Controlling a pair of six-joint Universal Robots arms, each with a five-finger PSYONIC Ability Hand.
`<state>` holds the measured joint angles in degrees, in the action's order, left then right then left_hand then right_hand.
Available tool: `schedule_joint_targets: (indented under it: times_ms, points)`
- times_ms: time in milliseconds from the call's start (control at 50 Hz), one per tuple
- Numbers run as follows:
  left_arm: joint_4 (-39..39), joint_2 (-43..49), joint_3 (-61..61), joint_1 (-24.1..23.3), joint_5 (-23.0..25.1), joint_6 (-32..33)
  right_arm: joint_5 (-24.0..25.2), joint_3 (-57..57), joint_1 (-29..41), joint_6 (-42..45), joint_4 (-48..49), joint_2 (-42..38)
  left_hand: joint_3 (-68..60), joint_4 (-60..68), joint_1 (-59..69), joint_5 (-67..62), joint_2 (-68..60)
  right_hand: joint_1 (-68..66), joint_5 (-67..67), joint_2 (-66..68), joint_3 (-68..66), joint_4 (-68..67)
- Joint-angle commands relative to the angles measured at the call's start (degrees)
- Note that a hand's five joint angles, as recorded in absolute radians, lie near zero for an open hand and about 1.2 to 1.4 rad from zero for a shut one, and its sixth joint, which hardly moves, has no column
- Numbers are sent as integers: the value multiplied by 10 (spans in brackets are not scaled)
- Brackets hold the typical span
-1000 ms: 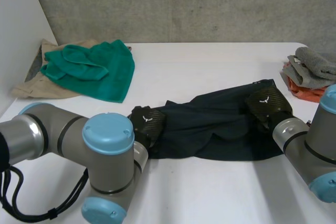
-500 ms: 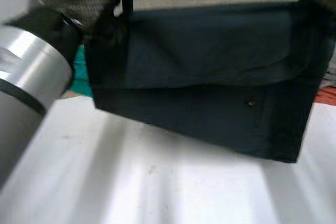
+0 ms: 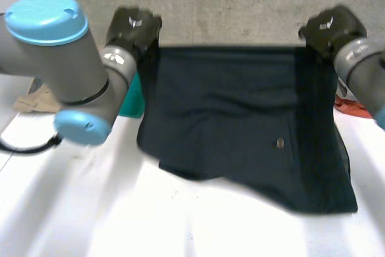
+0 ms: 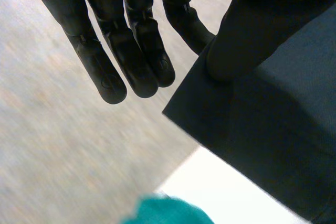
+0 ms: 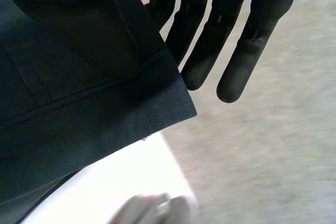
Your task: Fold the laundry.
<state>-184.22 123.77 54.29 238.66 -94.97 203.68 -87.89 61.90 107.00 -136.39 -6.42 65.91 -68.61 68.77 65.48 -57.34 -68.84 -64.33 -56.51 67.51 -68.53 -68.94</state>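
Observation:
A dark navy garment (image 3: 240, 130) hangs spread between my two raised hands, and its lower edge reaches the white table (image 3: 90, 209). My left hand (image 3: 133, 28) holds one top corner, my right hand (image 3: 329, 27) the other. In the left wrist view the thumb of the left hand (image 4: 131, 51) pinches the garment's corner (image 4: 273, 129) against the bent index finger. In the right wrist view the right hand (image 5: 231, 35) pins the other corner (image 5: 79, 108) the same way. A small button (image 3: 280, 143) shows on the garment's front.
A green cloth (image 3: 133, 97) lies at the back left, partly behind my left arm, with a beige cloth (image 3: 36, 97) beside it. An orange item (image 3: 355, 105) sits at the right edge. A concrete wall (image 3: 228, 4) stands behind the table.
A second ago the garment lay bunched on the table with a hand at each end. Both hands have lifted it, and it now hangs flat between them.

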Motion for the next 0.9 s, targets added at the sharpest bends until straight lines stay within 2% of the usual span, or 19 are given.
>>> schedule_joint_targets:
  times_ms: [20, 40, 80, 180, 260, 280, 380, 540, 640, 700, 900]
  points:
    - [-179, 39, -113, 4, 29, 17, -62, -42, 8, -18, 285, -28, -114, 112, 145, -127, -112, -157, -135, 125, -115, -111]
    - [-193, 38, -113, 4, 29, 17, -67, -44, 9, -19, 321, -25, -114, 112, 145, -127, -112, -157, -135, 125, -115, -111]
    - [-223, 30, -110, 0, 29, 17, -65, -51, 14, -19, 331, -24, -114, 112, 145, -127, -112, -157, -135, 125, -115, -111]
    - [-224, 1, -79, -6, 15, 15, -65, -62, 37, -23, 326, -11, -114, 112, 145, -127, -112, -157, -135, 125, -115, -111]
    - [-212, -47, -3, -13, 4, 12, -62, -44, 50, -20, 264, 10, -114, 112, 145, -127, -112, -157, -135, 125, -115, -111]
    - [-207, -63, 17, -14, 4, 12, -59, -35, 49, -17, 213, 23, -114, 112, 145, -127, -112, -157, -135, 125, -115, -111]
    - [-182, -159, 136, -27, 5, 12, -44, 2, 51, -20, 76, 66, -114, 112, 145, -127, -112, -157, -135, 125, -115, -111]
    - [-134, -275, 262, -43, 4, 11, -42, 73, 46, -23, 16, 150, -114, 112, 145, -127, -112, -157, -135, 125, -115, -111]
    - [-113, -269, 283, -50, 3, 9, -39, 93, 45, -19, -23, 167, -114, 112, 145, -127, -112, -157, -135, 125, -115, -111]
    - [-113, -226, 287, -51, 3, 9, -21, 101, 41, -24, -43, 145, -114, 112, 145, -127, -112, -157, -135, 125, -115, -111]
    - [-111, -50, 247, -49, 1, 8, -9, 100, 36, -27, -41, -43, -114, 112, 145, -127, -112, -157, -135, 125, -115, -111]
